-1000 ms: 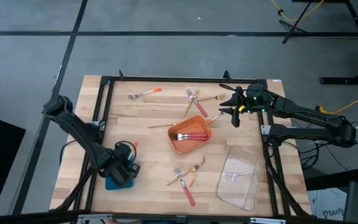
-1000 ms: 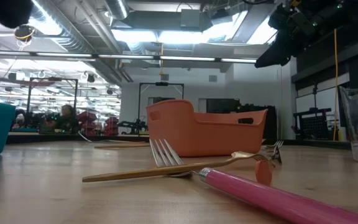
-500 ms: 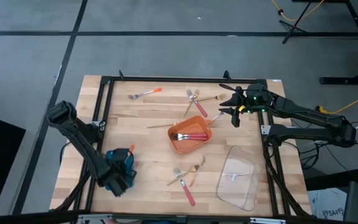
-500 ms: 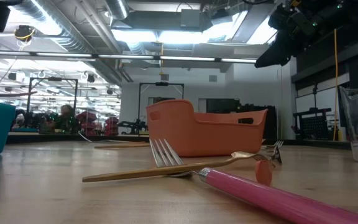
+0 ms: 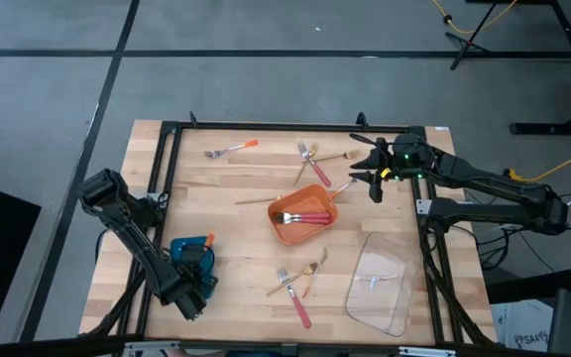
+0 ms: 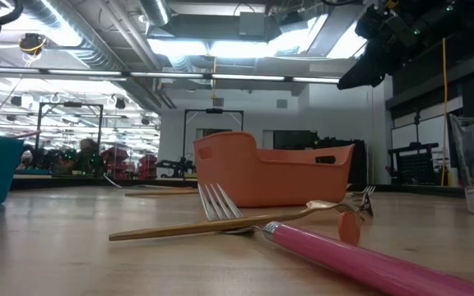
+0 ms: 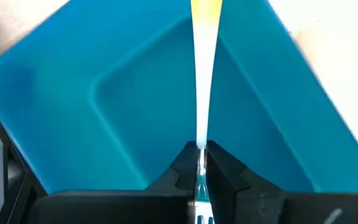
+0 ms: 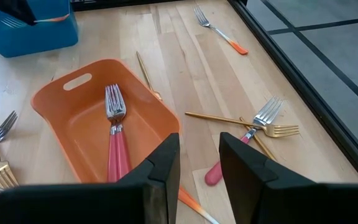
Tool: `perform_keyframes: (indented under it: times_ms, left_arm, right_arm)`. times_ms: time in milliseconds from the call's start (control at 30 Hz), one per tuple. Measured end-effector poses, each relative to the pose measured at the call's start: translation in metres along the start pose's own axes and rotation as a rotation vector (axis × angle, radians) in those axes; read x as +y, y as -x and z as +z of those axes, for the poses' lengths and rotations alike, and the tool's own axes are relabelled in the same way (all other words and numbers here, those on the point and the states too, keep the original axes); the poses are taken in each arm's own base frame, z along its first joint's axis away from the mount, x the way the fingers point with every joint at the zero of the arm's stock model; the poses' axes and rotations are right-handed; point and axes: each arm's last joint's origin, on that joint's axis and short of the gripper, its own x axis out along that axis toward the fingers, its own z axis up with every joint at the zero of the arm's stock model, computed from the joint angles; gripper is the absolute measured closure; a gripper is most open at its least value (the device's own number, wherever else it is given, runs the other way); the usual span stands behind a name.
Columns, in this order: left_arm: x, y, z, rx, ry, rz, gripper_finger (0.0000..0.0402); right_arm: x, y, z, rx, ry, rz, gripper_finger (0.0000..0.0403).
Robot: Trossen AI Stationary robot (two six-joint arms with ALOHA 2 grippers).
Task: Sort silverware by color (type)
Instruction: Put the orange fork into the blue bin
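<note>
My left gripper [image 5: 192, 283] is at the table's near-left, over the blue tray [image 5: 188, 250], shut on an orange-handled fork [image 7: 201, 93] that reaches out across the tray's inside. My right gripper [image 5: 373, 171] hangs open above the far-right of the table, touching nothing. Below and in front of it, the orange tray [image 8: 73, 118] holds pink-handled forks [image 8: 114, 134]. More forks lie flat on the wood: an orange-handled one [image 5: 231, 150] at the far side, a far cluster [image 5: 313, 159], a gold one [image 5: 256, 200], and a near cluster [image 5: 295, 283]. My left gripper pinches the fork's silver shaft [image 7: 201, 140] between its two fingers, the fork lying level across the fingers and sticking out to both sides. It comes from above, slanting from the near side. The orange handle end [image 7: 205, 12] sticks out past the blue tray's rim.
A clear plastic tray [image 5: 377, 283] sits at the near-right. A black metal frame [image 5: 266, 127] runs along the table's edges. Bare wood lies between the blue tray and the orange tray [image 5: 303, 214]. In the low view a pink handle [image 6: 360, 263] lies close in front.
My left gripper has come down lower over the blue tray while staying shut on the fork. The right arm and the forks on the table have kept still.
</note>
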Motion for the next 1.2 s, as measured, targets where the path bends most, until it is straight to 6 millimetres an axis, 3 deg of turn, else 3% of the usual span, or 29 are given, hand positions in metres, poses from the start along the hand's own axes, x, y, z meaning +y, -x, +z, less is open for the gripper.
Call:
perform_keyframes:
  times_ms: [467,800,1200]
  left_arm:
    - [0.0003,-0.0001,-0.0013,0.045,0.000,0.018,0.0385]
    - [0.0001,-0.0002,-0.0013,0.045,0.001,0.017,0.0322]
    - [0.0006,0.0009,-0.0008,0.047,0.001,0.012,0.0320]
  right_arm:
    - [0.0000,0.0000,0.0000,0.000,0.000,0.000,0.0301]
    - [0.0000,0.0000,0.0000,0.000,0.000,0.000,0.0301]
    - [0.0000,0.0000,0.0000,0.000,0.000,0.000,0.0301]
